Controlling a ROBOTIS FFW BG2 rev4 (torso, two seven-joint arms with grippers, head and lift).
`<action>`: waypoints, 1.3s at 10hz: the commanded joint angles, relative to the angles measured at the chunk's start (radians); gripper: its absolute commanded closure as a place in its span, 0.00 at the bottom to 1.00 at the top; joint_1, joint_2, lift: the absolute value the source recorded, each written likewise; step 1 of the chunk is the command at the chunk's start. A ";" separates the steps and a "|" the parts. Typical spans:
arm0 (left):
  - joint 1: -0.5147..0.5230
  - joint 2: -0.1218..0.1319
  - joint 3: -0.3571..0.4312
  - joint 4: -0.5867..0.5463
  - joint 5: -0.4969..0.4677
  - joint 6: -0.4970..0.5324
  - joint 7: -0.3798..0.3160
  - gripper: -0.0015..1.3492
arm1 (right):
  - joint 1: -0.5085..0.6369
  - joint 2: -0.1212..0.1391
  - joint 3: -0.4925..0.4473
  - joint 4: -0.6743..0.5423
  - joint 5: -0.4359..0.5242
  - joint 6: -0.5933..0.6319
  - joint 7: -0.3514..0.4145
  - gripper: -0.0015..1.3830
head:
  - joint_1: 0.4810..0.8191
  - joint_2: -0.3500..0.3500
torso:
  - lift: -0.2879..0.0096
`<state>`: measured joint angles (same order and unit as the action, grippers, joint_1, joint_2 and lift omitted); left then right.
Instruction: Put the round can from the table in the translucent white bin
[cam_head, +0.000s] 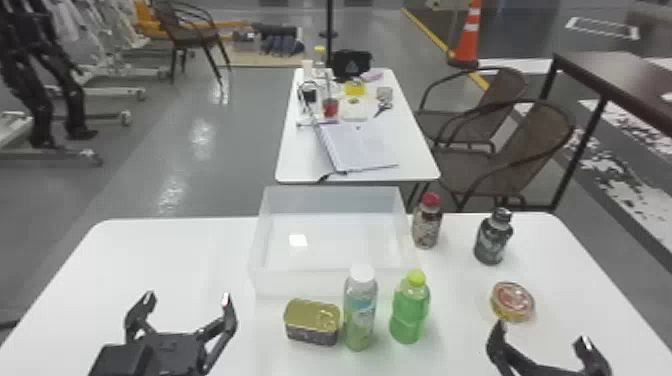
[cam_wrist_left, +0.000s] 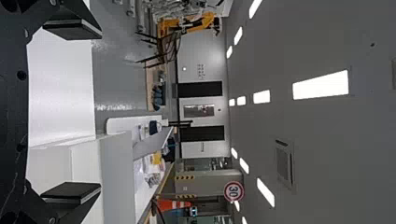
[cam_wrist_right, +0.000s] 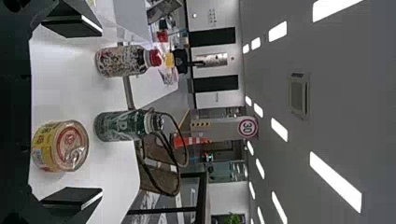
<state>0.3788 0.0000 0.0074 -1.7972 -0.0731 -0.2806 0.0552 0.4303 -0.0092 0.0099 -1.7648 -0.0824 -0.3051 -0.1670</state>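
The round can (cam_head: 513, 301) stands on the table (cam_head: 165, 265), to the right of the translucent white bin (cam_head: 300, 284) and nearer the robot. The right gripper (cam_head: 542, 337), farther right and nearer than the bin, is released, fingers spread; it looks close to the can, though the gap is hard to judge. The left gripper (cam_head: 187, 299), also released and spread, is left of the bin on its near side. Just before the bin are a rectangular tin (cam_head: 312, 322), a white-capped bottle (cam_head: 360, 312) and a green bottle (cam_head: 410, 310).
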 joint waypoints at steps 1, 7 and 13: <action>0.000 -0.003 0.005 0.004 -0.001 -0.008 0.000 0.11 | 0.001 0.000 -0.007 0.027 -0.027 0.000 -0.049 0.07 | 0.20 0.50 | 0.63; -0.001 -0.003 0.006 0.009 0.003 -0.017 0.000 0.11 | -0.107 -0.029 -0.024 0.225 -0.188 0.031 -0.100 0.07 | 0.20 0.50 | 0.63; -0.005 -0.003 0.008 0.016 0.013 -0.031 0.000 0.12 | -0.255 -0.069 -0.024 0.346 -0.162 0.150 -0.089 0.07 | 0.20 0.50 | 0.63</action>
<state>0.3752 0.0000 0.0149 -1.7822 -0.0625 -0.3075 0.0552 0.1939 -0.0743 -0.0138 -1.4408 -0.2462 -0.1645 -0.2575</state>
